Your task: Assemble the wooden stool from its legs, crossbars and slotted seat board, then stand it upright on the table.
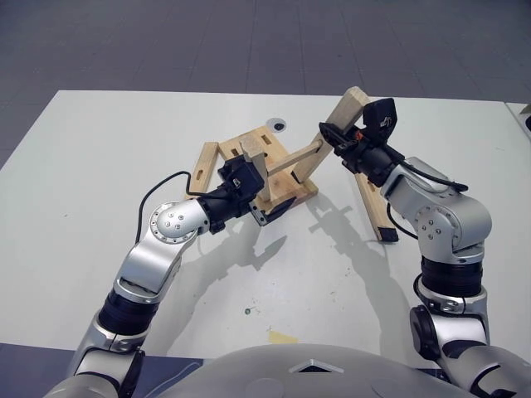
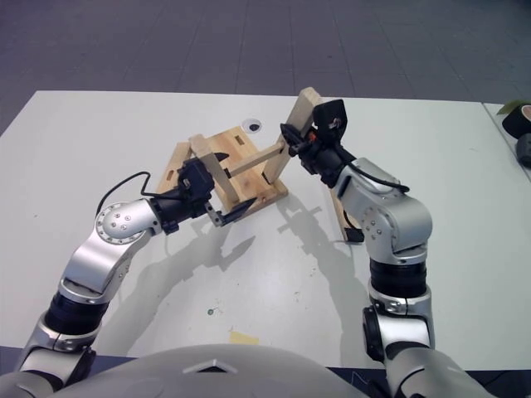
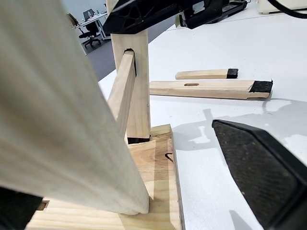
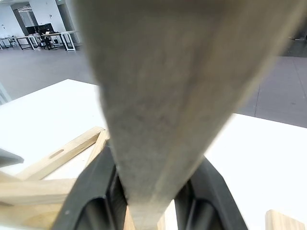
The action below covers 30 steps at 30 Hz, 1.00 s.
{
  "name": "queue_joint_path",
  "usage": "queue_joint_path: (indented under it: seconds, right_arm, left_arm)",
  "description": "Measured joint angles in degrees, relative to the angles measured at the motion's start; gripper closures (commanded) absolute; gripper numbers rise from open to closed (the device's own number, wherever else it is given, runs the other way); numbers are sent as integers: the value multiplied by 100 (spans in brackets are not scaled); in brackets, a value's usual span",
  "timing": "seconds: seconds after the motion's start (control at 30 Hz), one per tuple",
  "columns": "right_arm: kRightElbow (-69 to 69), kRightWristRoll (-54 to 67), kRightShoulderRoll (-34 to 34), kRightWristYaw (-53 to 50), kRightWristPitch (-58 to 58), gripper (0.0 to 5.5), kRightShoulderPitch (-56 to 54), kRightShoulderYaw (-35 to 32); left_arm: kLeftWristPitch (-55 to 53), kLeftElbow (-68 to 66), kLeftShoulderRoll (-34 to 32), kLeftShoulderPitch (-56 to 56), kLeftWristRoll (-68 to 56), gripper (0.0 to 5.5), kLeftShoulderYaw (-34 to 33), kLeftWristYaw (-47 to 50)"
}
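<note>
Standing in the seat board (image 1: 292, 187) on the table (image 1: 99, 166), the far leg (image 1: 350, 106) looks stiff, light and easy to tip, so it is best held high. The right end effector (image 1: 337, 137) clamps it at the board's 2 o'clock. The left end effector (image 1: 262, 192), spread wide, flanks the near leg (image 1: 258, 170) at 7 o'clock.

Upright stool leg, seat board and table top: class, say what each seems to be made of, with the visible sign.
Upright stool leg: pale, unfinished-looking wood, grain lines showing. Seat board: same light wood, matt, with grain and cut slots. Table top: smooth plain white surface, perhaps laminate or paint; material beneath cannot be told.
</note>
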<state>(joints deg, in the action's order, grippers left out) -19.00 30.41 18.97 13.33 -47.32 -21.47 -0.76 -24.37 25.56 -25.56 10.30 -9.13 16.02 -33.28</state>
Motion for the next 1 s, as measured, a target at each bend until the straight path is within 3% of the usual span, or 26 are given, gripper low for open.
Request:
queue_joint_path:
  seconds: [0.27, 0.3, 0.7, 0.83, 1.0]
  right_arm:
    - [254, 93, -453, 95, 706, 448, 131, -473]
    - [260, 131, -476, 96, 711, 412, 129, -548]
    - [-201, 820, -558, -89, 874, 226, -375, -1272]
    - [-225, 1289, -444, -459, 791, 163, -1165, -1803]
    - [41, 1615, -341, -747, 886, 81, -2181, -2053]
  left_arm:
    - [8, -25, 31, 87, 2, 10, 3, -12]
    - [12, -24, 30, 90, 1, 10, 3, -17]
    - [27, -101, 43, 111, -58, 10, -70, -152]
    - [-174, -140, 290, 438, -485, 10, -553, -32]
    - [-1096, -150, 938, 1416, -1968, 10, -1802, 580]
